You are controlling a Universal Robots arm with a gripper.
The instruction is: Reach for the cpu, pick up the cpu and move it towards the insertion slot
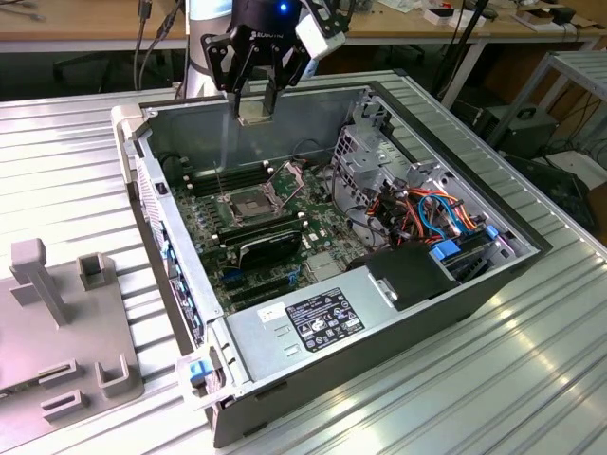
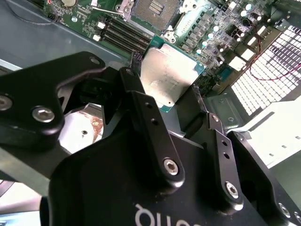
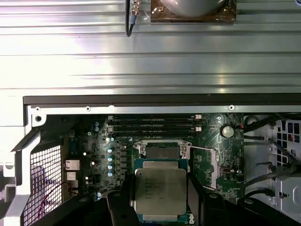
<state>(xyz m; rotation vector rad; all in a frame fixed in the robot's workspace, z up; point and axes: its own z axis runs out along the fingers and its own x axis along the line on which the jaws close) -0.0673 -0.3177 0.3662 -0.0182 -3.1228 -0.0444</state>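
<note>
Above the open case (image 1: 446,275), the gripper (image 1: 254,106) holds the cpu (image 3: 159,192) clamped between its fingers (image 2: 141,110), high over the board and short of the slot (image 1: 248,206). Keeping the chip level and square to the socket frame looks essential here.

The cpu (image 3: 159,191) — pale silvery square, held aloft — hangs above the open metal-framed insertion slot (image 1: 248,205).
</note>
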